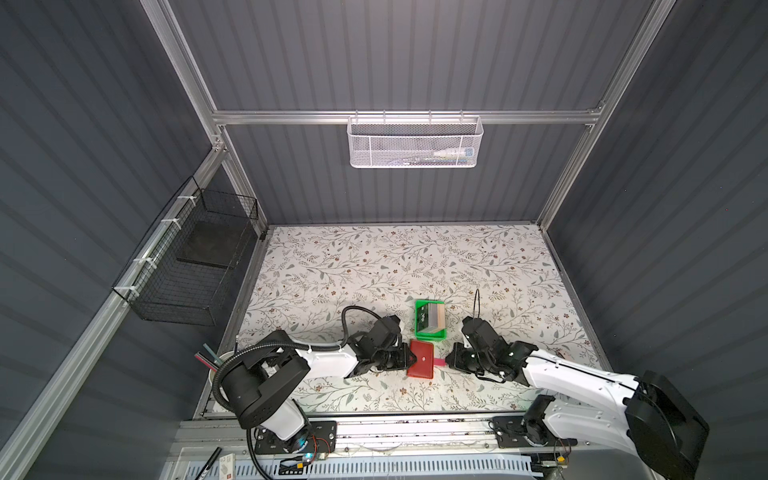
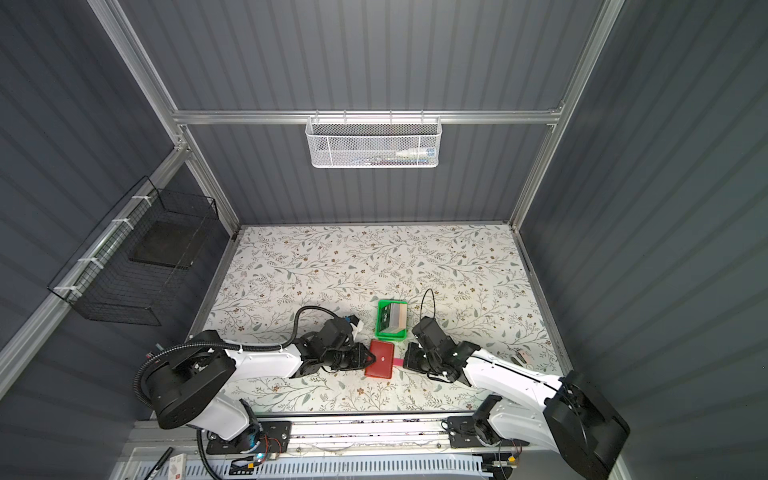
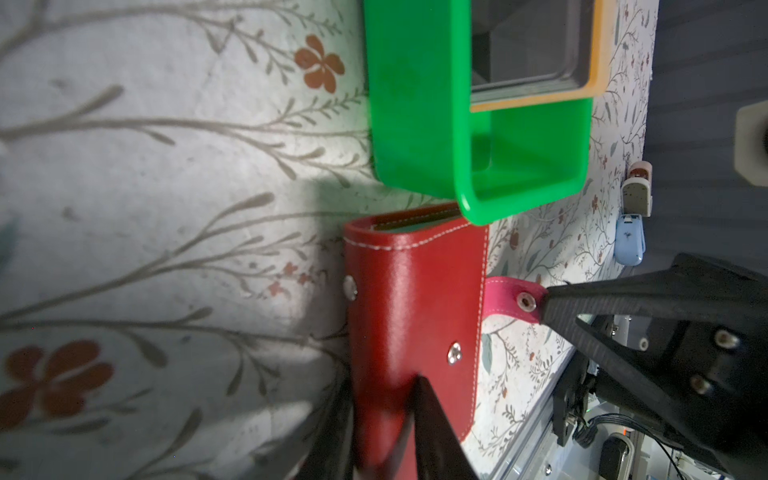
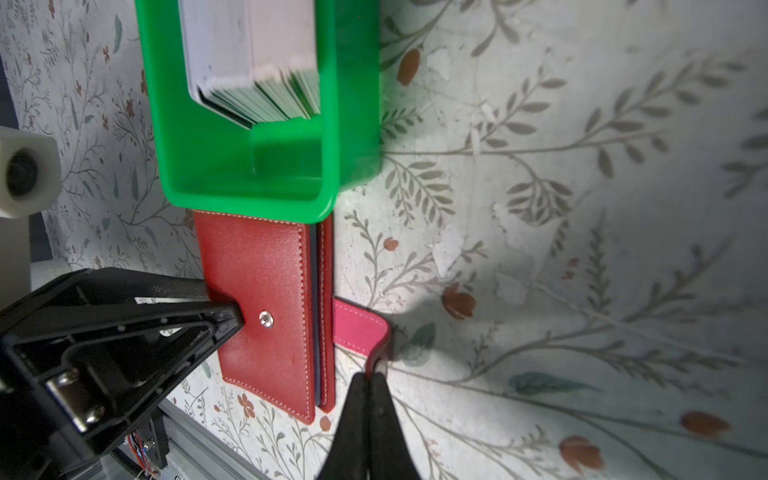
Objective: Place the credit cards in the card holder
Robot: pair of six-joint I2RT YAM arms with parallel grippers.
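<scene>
The red card holder (image 1: pixel 422 360) (image 2: pixel 380 360) lies closed on the floral table, just in front of the green tray. My left gripper (image 1: pixel 409 358) (image 3: pixel 384 419) is shut on its left edge, with one finger above the cover and one below. The pink snap tab (image 3: pixel 509 297) (image 4: pixel 359 328) sticks out from the holder's right side. My right gripper (image 1: pixel 446 361) (image 4: pixel 370 376) is shut on the tab's end. The credit cards (image 1: pixel 432 318) (image 2: pixel 395 318) (image 4: pixel 257 62) stand on edge as a stack in the tray.
The green tray (image 1: pixel 430 333) (image 4: pixel 232 166) touches the card holder's far edge. Small clips (image 3: pixel 629 241) lie near the table's right edge. A black wire basket (image 1: pixel 195 266) hangs on the left wall and a white mesh basket (image 1: pixel 415 141) on the back rail.
</scene>
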